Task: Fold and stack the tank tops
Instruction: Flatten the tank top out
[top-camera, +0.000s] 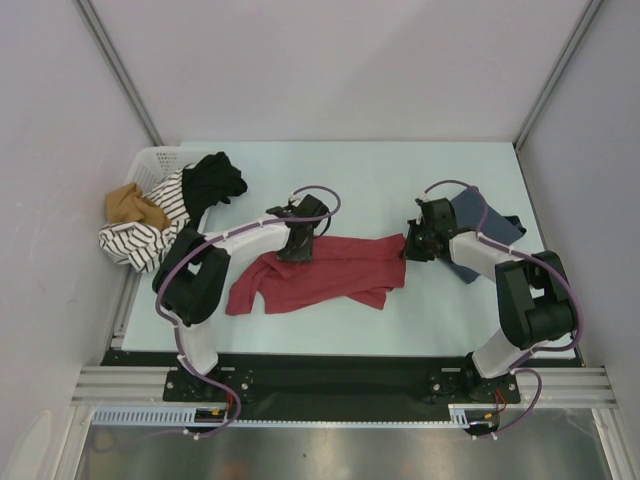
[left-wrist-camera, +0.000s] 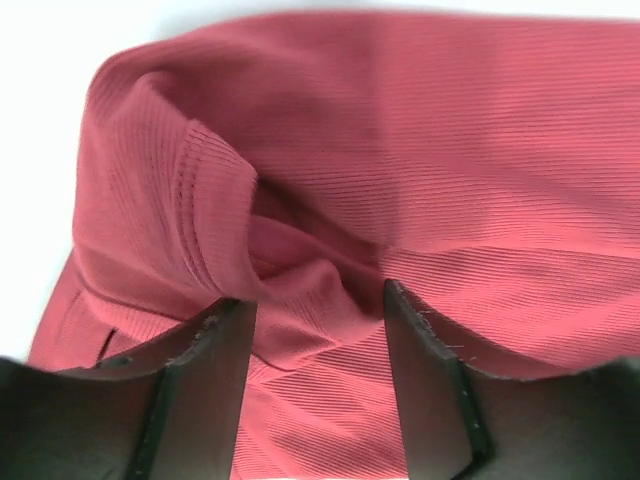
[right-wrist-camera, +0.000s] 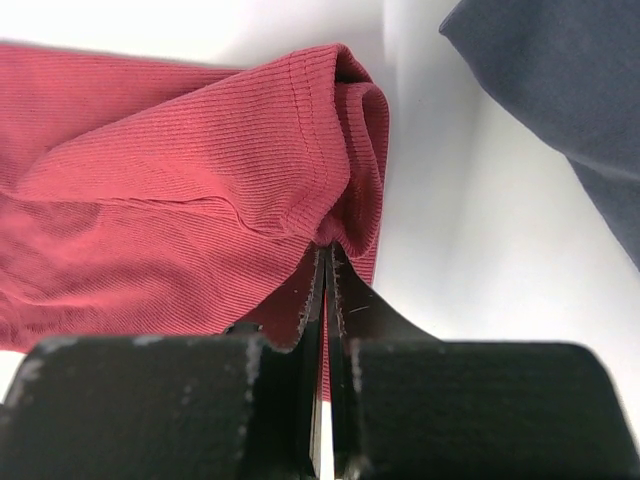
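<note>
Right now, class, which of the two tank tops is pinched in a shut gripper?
The brick-red tank top: the right gripper is shut on its edge. The slate-blue tank top lies apart from the red one, ungripped.

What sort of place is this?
Likely a robotics lab test cell: grey walls box in a pale table, two bolted-down robot arms work a brick red ribbed tank top, white clothes basket nearby.
</note>
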